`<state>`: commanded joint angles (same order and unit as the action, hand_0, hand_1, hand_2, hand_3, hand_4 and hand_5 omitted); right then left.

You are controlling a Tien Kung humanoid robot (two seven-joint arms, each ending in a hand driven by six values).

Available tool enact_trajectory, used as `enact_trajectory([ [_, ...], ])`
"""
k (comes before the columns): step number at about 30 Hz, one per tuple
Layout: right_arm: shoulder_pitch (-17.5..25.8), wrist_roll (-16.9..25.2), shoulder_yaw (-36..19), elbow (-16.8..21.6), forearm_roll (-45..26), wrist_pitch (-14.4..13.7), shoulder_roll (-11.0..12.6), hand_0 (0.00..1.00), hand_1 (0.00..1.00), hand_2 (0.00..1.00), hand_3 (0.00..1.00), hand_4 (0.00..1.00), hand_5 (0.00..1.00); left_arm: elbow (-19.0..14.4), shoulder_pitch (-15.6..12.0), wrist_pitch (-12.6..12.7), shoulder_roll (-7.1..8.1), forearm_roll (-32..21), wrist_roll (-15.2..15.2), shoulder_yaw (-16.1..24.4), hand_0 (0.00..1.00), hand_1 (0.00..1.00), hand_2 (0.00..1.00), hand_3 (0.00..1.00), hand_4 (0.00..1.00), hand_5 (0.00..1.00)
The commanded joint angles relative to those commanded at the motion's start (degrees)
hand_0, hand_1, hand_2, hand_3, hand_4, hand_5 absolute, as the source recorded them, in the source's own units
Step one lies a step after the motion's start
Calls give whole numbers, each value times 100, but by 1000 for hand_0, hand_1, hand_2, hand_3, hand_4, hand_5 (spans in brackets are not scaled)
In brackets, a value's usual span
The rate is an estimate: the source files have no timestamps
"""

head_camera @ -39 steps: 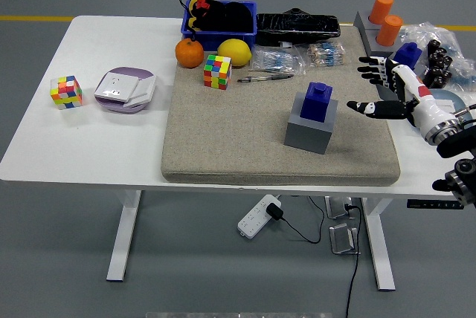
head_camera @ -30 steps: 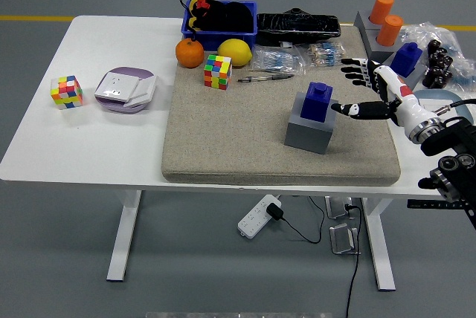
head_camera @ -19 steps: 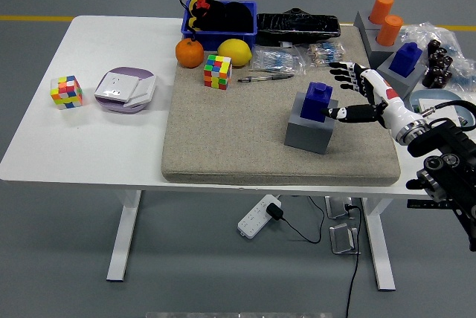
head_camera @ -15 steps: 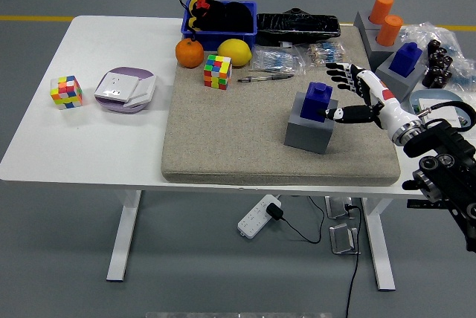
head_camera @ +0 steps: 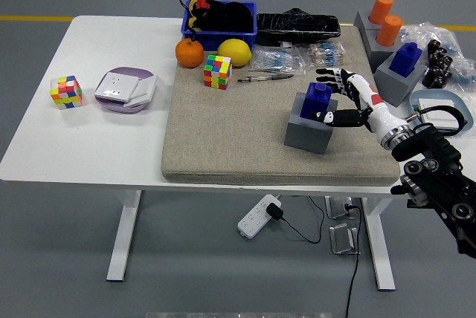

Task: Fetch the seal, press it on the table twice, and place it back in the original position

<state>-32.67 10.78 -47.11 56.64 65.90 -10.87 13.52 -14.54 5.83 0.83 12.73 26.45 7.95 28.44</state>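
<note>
You had two colourful puzzle cubes (head_camera: 65, 91) (head_camera: 217, 71), two blue square seals (head_camera: 318, 99) (head_camera: 406, 59) on grey block bases (head_camera: 306, 134) (head_camera: 396, 84), two orange cylinders (head_camera: 383, 8) (head_camera: 390, 30), one round orange fruit (head_camera: 189, 53) and one yellow lemon (head_camera: 234, 51).

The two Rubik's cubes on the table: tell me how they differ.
The cube by the lemon sits on the grey mat, while the cube at the left edge rests on bare white table. They look about the same size; the first stands beside a lemon; the second, beside a purple socket box. Both are multicoloured.
</note>
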Motion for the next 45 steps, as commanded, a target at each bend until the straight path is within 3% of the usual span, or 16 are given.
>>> enact_trajectory([
  [2, -29, 35, 102, -32, -33, -59, -10, 779, 739, 724, 749, 885, 2, -4, 1, 0, -1, 2, -2, -5, 718, 691, 683, 716, 637, 239],
  [3, -39, 46, 140, -46, -40, -82, -15, 769, 722, 703, 727, 823, 2, -4, 3, 0, -2, 2, -2, -7, 718, 690, 681, 716, 637, 240],
  [8, -60, 93, 296, -79, -52, -209, -20, 769, 722, 703, 727, 823, 2, -8, 7, -1, -4, 2, -4, -13, 718, 690, 681, 716, 637, 240],
  [9, -65, 102, 321, -86, -57, -236, -21, 756, 707, 677, 699, 776, 2, -7, 5, -2, -5, 0, -3, -17, 718, 690, 680, 717, 637, 238],
  [15, -122, 178, 498, -151, -57, -538, -22, 756, 707, 677, 699, 776, 2, -3, 7, -9, -8, -16, 1, -43, 718, 690, 680, 717, 637, 238],
  [16, -129, 189, 518, -161, -62, -574, -23, 724, 627, 588, 603, 696, 2, -3, 9, -8, -8, -17, -1, -44, 718, 690, 680, 716, 639, 240],
  [21, -174, 282, 653, -204, -112, -833, -22, 724, 627, 588, 603, 696, 2, -6, 29, -5, -5, -18, -4, -45, 718, 690, 680, 716, 639, 240],
  [22, -181, 307, 682, -206, -132, -892, -23, 670, 538, 509, 540, 642, 2, -7, 30, -5, -7, -19, -5, -46, 718, 690, 680, 716, 639, 238],
  [26, -199, 355, 740, -190, -196, -1010, -21, 670, 538, 509, 540, 642, 2, -6, 27, -8, -9, -28, -3, -55, 718, 690, 680, 716, 639, 238],
  [35, -164, 268, 658, 27, -125, -942, 34, 622, 493, 470, 502, 616, 2, -2, 11, -7, -11, -33, -4, -41, 718, 690, 680, 717, 641, 238],
  [45, -12, 85, 71, 793, 114, -778, 269, 621, 490, 466, 504, 620, 2, 4, 2, -5, -4, -20, -7, 3, 718, 690, 680, 716, 641, 238],
])
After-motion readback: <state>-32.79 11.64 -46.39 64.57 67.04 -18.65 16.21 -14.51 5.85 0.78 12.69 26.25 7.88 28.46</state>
